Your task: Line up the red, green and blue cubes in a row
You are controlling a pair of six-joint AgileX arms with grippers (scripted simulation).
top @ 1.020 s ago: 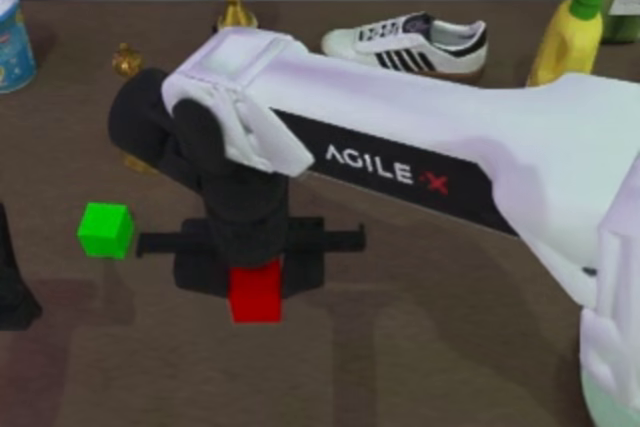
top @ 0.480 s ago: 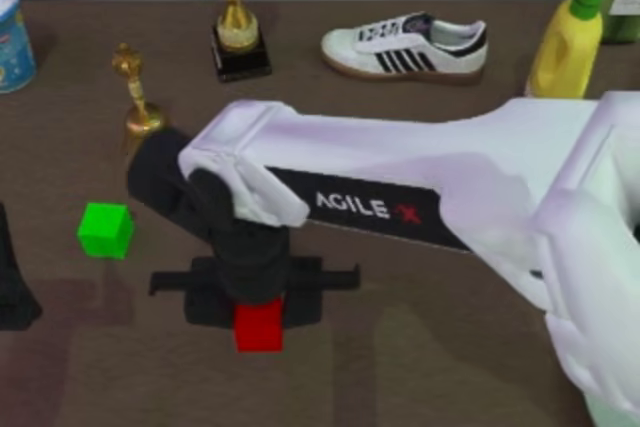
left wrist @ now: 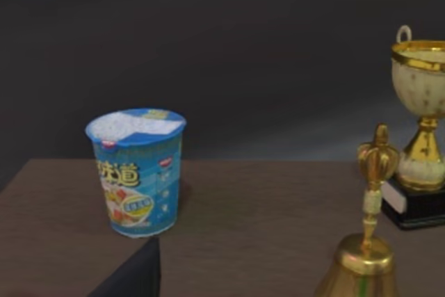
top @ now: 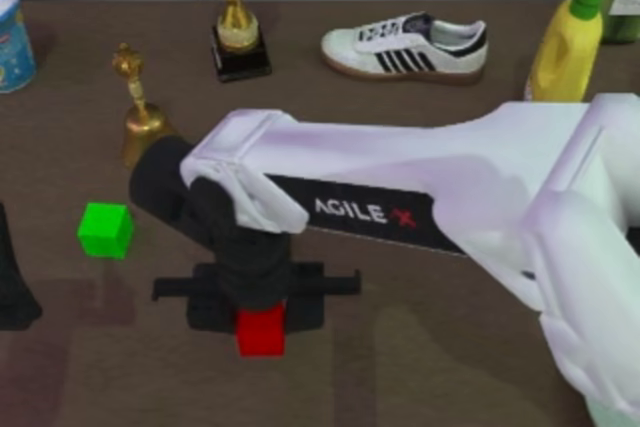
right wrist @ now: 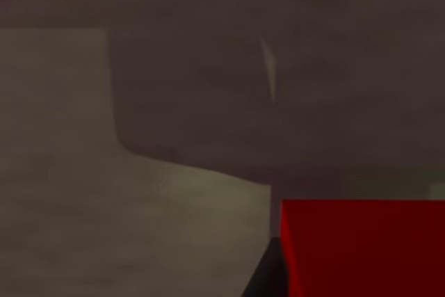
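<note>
The right arm [top: 400, 197] is seen reaching across the table [top: 430, 347] from the top view's right side, with the right gripper [top: 258, 299] positioned low near the front middle of the table. The red cube [top: 260, 332] is seen directly beneath the gripper's black body, partly covered by it; whether the fingers are clamped on the cube or merely spread around it cannot be told, since the wrist hides them from above. In the right wrist view only a red face of that cube [right wrist: 361, 248], a dark gripper finger beside it and bare table surface are shown. The green cube [top: 106, 230] is set on the table to the left of the gripper, apart from it and from the red cube. A blue cube is not seen in any view. The left gripper [top: 12, 287] is parked at the table's left edge, only a dark part of it being visible, so its fingers cannot be judged. A blue instant-noodle cup [left wrist: 138, 172] is stood upright at the back left corner with its lid sealed, so its contents are hidden. A gold bell [top: 140, 117], a gold trophy [top: 232, 7], a white shoe [top: 410, 45] and a yellow bottle [top: 568, 37] are ranged along the back.
</note>
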